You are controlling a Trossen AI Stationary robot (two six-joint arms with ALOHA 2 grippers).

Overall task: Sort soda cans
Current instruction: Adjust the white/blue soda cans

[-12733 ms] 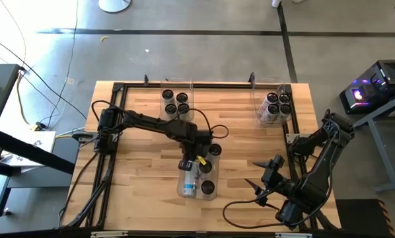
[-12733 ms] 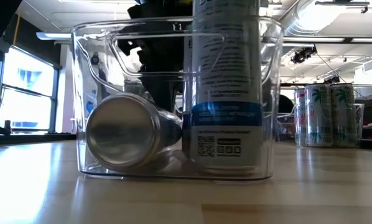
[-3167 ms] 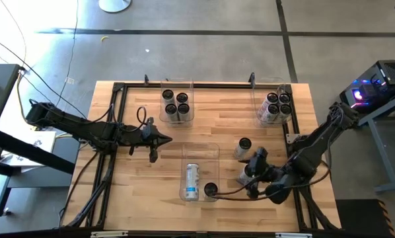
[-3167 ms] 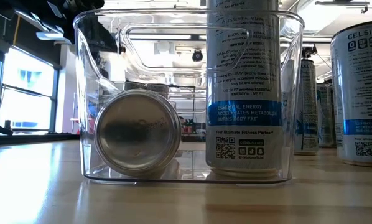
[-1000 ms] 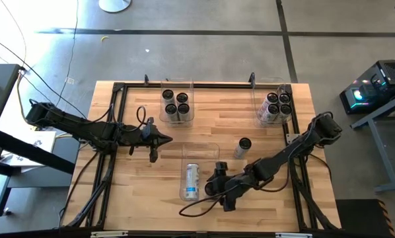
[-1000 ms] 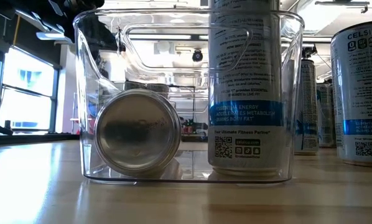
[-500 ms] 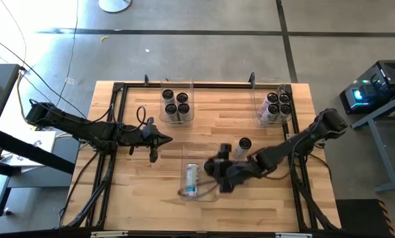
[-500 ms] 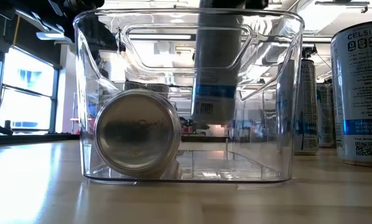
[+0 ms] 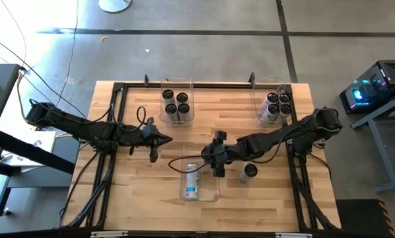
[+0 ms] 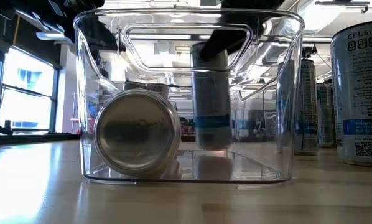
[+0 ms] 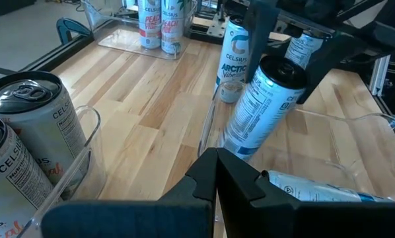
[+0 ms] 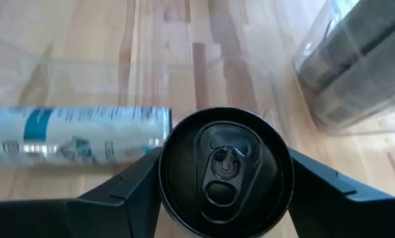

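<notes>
My right gripper (image 9: 215,157) is shut on a slim silver soda can with a blue label (image 11: 262,106), above the far right end of a clear bin (image 9: 201,190). A second soda can (image 9: 191,181) lies on its side on that bin's floor. Another can (image 9: 249,171) stands on the table right of the bin. My left gripper (image 9: 163,139) hovers shut and empty over the table's left part, pointing toward the held can. My right gripper pinches the can's top end, just under the rim (image 12: 166,173), between its two fingers (image 12: 128,185), one on each side. The fingers come slanting down from the table's right. The can hangs below them, lifted clear of the bin floor (image 10: 211,106), its base tilted away.
Two clear bins stand at the far edge, each with several upright cans: one far left of centre (image 9: 176,104), one at the far right (image 9: 276,106). A black frame (image 9: 111,125) runs around the wooden tabletop. Cables trail beside both arms.
My right gripper has lifted the upright can off the bin's floor and carried it toward the table's far edge, over the bin's far end. The can now hangs tilted. The lying can and my left arm have kept still.
</notes>
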